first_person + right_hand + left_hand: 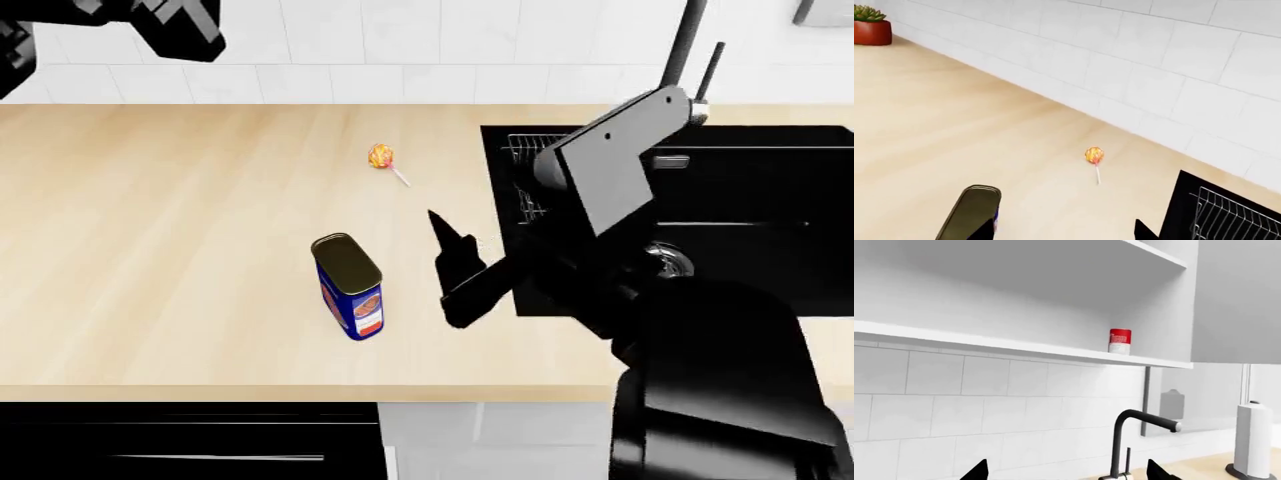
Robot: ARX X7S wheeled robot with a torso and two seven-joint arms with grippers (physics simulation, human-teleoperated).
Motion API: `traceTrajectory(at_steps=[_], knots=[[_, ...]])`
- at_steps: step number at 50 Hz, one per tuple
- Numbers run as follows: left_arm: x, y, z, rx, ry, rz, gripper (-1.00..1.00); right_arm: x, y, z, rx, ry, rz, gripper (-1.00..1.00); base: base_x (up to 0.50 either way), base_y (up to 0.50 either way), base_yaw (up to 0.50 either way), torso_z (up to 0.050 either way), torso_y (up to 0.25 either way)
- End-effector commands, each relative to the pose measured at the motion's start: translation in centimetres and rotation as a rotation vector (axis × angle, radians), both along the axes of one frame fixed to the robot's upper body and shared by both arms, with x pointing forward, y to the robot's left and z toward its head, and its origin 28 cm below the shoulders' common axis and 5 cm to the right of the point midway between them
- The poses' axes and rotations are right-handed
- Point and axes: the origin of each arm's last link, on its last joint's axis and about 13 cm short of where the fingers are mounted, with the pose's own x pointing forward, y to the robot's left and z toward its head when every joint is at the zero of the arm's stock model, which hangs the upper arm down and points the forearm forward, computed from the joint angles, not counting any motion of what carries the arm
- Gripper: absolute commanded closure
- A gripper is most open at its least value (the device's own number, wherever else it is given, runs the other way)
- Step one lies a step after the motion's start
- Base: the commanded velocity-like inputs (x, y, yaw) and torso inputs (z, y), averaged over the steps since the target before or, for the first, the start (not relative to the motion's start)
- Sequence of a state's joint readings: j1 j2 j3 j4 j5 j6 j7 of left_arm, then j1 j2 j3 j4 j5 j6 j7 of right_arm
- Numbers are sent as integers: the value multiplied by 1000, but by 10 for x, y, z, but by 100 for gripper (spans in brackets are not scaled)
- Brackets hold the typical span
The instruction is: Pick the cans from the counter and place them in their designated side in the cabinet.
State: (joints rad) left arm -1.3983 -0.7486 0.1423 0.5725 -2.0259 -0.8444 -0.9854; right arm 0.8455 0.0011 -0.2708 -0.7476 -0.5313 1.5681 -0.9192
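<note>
Head view, looking down on the beige counter [160,250]: blue can [351,287] upright near the front edge, dark gold-rimmed lid up, orange-white label facing the near side. Farther back and slightly right, an orange lollipop [382,156] lying flat on its white stick. Right gripper [449,262] low over the counter just right of the blue can and apart from it, between can and black sink [747,230]; both dark fingers plain from above, set wide apart. Right wrist view: blue can's lid [974,210] beside one fingertip, the two dark tips set wide apart at the frame's edge, nothing between them, lollipop [1094,156] ahead, wire rack [1234,215] in the sink, potted succulent [871,27] far off against the tiled wall. Left arm raised high at the head view's far left, gripper partly in frame there. Left wrist view: left gripper [1071,472] with tips spread wide and empty, facing the white tiled wall; red-and-white can [1119,341] upright on the open cabinet shelf [1021,347], toward its right end near the side panel. Below, black faucet [1134,440] and a paper towel roll [1253,445] on its stand.
</note>
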Motion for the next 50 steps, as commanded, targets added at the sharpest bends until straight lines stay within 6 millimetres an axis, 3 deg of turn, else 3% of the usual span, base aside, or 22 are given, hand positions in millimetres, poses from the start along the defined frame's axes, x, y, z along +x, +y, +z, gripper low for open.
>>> traceTrajectory(at_steps=[1,6,8,10,13,15,16,28,38,50], knots=[[3,1,-3,-3,12,4,-100,-4,29,-18,-31,34,70,-100,0,0,0,0,0],[5,1,-4,-3,14,1,-100,-2,40,-14,-27,22,82,-100,0,0,0,0,0],[5,1,-4,-3,13,2,-100,11,11,7,-11,-28,-127,-100,0,0,0,0,0],[4,1,-4,-2,14,3,-100,9,20,14,1,-39,-168,-100,0,66,0,0,0],[4,1,-3,0,15,5,-100,-10,40,9,10,-29,-134,-100,0,95,0,0,0],[4,1,-3,1,15,6,-100,-23,46,6,5,28,92,-100,0,94,0,0,0],[4,1,-3,2,15,6,-100,-23,46,5,5,31,90,-100,0,94,0,0,0],[4,-1,-2,7,17,-3,-100,-9,68,-6,18,88,85,-100,0,23,0,0,0],[2,0,-2,5,17,-3,-100,21,90,-21,25,171,10,-100,0,0,0,0,0],[2,2,-4,-2,20,1,-100,38,109,-41,2,234,-66,-100,0,0,0,0,0]])
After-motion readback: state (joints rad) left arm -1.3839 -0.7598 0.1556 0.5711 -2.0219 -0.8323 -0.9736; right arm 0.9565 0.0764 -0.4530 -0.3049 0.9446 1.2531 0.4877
